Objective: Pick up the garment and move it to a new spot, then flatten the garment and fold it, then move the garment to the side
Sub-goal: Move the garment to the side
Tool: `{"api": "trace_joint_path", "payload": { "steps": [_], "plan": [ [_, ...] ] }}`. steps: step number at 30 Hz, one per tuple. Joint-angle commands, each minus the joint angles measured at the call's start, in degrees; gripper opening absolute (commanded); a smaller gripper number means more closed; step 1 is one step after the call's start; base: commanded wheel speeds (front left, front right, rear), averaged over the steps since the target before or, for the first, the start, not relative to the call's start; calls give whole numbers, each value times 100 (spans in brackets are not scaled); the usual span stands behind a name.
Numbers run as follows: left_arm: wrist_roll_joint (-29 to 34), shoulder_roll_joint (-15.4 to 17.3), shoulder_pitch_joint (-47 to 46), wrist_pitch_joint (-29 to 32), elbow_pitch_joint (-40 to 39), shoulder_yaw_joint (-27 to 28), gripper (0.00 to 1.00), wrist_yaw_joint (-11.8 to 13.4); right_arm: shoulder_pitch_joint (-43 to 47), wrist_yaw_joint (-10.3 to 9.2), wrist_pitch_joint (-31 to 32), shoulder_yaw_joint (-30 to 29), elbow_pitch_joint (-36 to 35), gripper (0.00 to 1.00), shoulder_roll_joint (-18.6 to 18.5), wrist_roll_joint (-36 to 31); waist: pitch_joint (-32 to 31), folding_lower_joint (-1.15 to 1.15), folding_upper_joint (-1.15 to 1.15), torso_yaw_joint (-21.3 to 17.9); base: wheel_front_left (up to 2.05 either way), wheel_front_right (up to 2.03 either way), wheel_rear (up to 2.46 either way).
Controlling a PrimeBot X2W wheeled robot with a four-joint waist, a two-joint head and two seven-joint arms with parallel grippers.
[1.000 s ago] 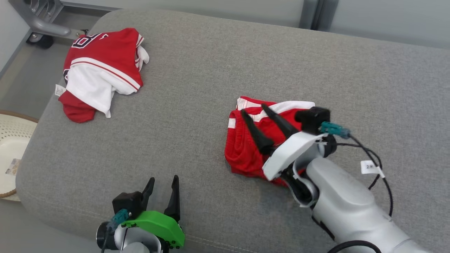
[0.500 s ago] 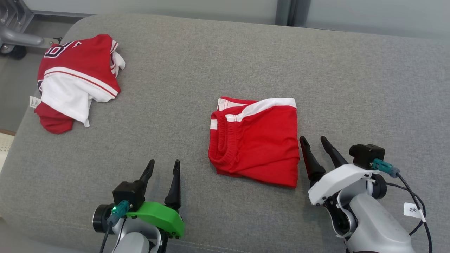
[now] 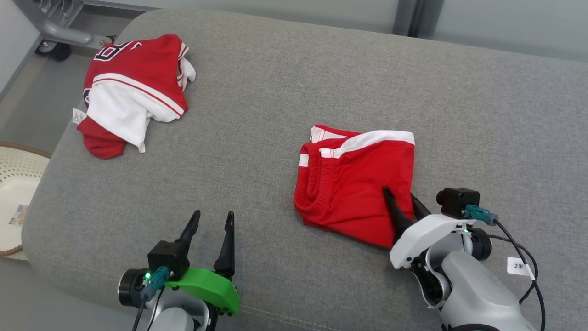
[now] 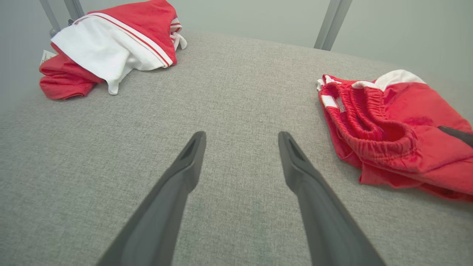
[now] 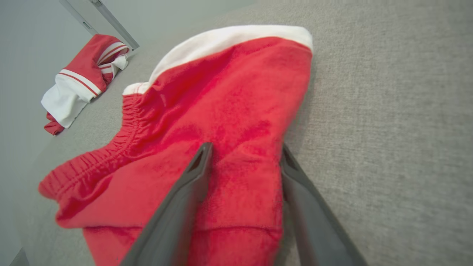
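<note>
I am reading little. The tag [image 3: 521, 266] hanging on the cable behind my right claw [image 3: 398, 192] is showing a "2" and a mark I cannot make out. Far ahead and left of my left claw [image 3: 213, 213], the jersey [image 3: 138, 78] is showing part of a dark, white-edged "8"; its white label [image 3: 78, 116] is too small to read.

The shorts [image 3: 353, 184] are lying folded on the grey cushion [image 3: 275, 115], right under my right claw, well off to the right of my left one. My right fingers are standing apart, straddling the near right corner, with red cloth between them; I cannot tell whether they are squeezing it. My left claw is hanging spread over bare cushion.

The head view is giving me the tag and a basket [image 3: 18, 174] off my left side. My left wrist view is showing the gathered waistband [image 4: 369, 118], and my right wrist view a seam [image 5: 236, 229] crossing the cloth between the fingers.
</note>
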Motion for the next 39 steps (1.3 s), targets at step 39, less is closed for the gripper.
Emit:
{"api": "trace_joint_path", "payload": {
  "steps": [39],
  "plan": [
    [662,30,-319,7,-389,-72,100,-297,492,-1,-9,-217,-698,0,70,-214,167,0,0,-4268,0,0,0]
  ]
}}
